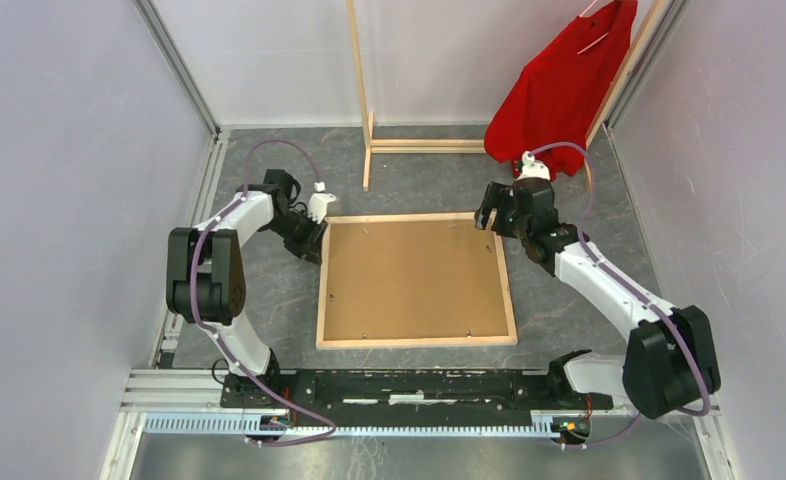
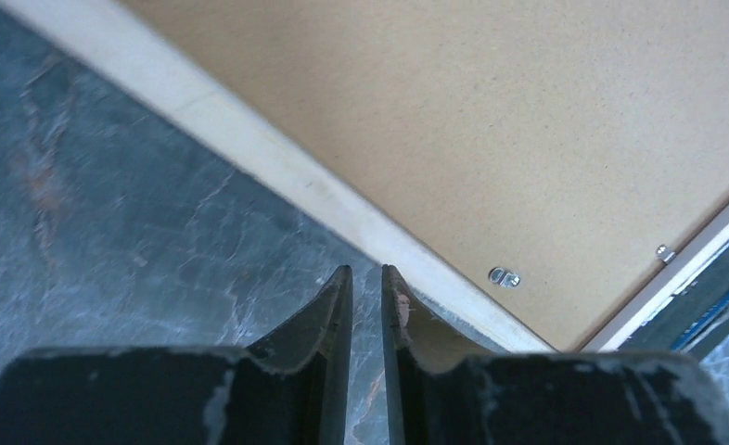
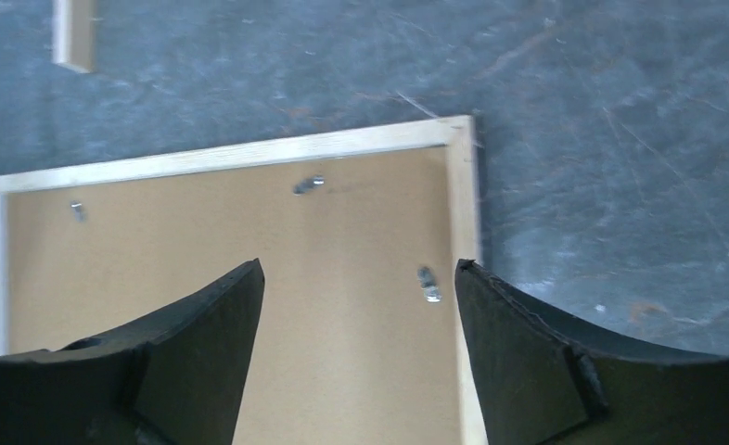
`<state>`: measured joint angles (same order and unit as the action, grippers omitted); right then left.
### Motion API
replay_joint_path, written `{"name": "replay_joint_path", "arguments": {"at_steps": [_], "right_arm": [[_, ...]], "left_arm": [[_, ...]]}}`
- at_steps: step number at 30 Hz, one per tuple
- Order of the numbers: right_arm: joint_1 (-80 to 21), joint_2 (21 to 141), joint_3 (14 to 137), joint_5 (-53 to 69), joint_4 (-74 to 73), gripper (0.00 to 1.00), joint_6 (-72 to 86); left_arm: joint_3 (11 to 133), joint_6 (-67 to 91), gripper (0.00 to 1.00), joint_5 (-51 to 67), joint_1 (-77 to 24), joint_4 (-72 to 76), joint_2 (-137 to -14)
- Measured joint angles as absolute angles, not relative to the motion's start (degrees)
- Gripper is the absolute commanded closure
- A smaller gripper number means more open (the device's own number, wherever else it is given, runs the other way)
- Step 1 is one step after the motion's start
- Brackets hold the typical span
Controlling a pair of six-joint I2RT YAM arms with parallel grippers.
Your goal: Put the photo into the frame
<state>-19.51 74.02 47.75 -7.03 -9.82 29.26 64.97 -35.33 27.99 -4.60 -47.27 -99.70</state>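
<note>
The frame (image 1: 416, 341) lies face down on the grey table, its light wood back up. Inside its border sits the photo (image 1: 414, 280), showing only its plain brown board back; the printed side is hidden. My left gripper (image 1: 312, 247) hangs low at the frame's far left corner, just outside the wood edge (image 2: 277, 158). Its jaws (image 2: 366, 271) stand a narrow slit apart with only table between them. My right gripper (image 1: 484, 218) hovers over the far right corner, wide open (image 3: 361, 264), with board (image 3: 342, 241) and a small metal tab (image 3: 428, 284) below it.
A tall wooden clothes rack (image 1: 361, 90) stands at the back, with a red shirt (image 1: 564, 90) hanging at its right end just behind the right arm. Grey walls close in both sides. The arms' black base rail (image 1: 419, 385) runs along the near edge.
</note>
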Motion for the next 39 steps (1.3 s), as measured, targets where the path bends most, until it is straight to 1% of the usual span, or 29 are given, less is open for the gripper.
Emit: {"name": "replay_joint_path", "arguments": {"at_steps": [3, 8, 10, 13, 15, 18, 20, 25, 31, 36, 39], "right_arm": [[-24.53, 72.51, 47.07, -7.40, -7.29, 0.26, 29.23], [-39.22, 76.86, 45.56, -2.35, 1.54, 0.38, 30.98], [-43.29, 80.62, 45.56, 0.01, 4.91, 0.44, 31.64], [-47.70, 86.30, 46.02, 2.90, 8.93, 0.49, 32.29], [-50.37, 90.15, 47.24, 4.47, 10.87, 0.51, 32.73], [-53.65, 95.44, 49.54, 6.59, 14.15, 0.53, 33.76], [-55.42, 98.59, 51.07, 7.92, 16.40, 0.54, 34.63], [-58.52, 104.57, 54.37, 10.07, 20.21, 0.56, 36.42], [-59.27, 109.32, 57.69, 11.16, 22.59, 0.59, 37.69], [-59.27, 112.49, 60.25, 11.97, 23.05, 0.68, 37.98], [-59.27, 113.86, 61.47, 12.16, 23.03, 0.70, 38.13]], "left_arm": [[66.52, -35.40, 0.69, 30.92, -0.56, -48.93, -100.79], [67.00, -35.46, 0.49, 35.57, 4.29, -52.29, -102.56], [67.20, -35.48, 0.48, 37.93, 4.10, -53.63, -103.68], [67.64, -35.48, 0.52, 40.40, 3.70, -54.78, -105.62], [67.88, -35.48, 0.58, 41.25, 3.55, -55.11, -106.67], [67.92, -35.40, 0.71, 42.22, 3.51, -55.20, -107.55], [67.92, -35.35, 0.75, 42.19, 3.51, -55.05, -107.72], [67.92, -35.35, 0.76, 42.24, 3.51, -54.46, -108.62], [67.92, -35.35, 0.78, 42.17, 3.51, -53.84, -109.38], [67.92, -35.33, 0.79, 42.17, 3.51, -53.39, -109.58], [67.92, -35.29, 0.80, 42.17, 3.51, -53.39, -109.65]]}}
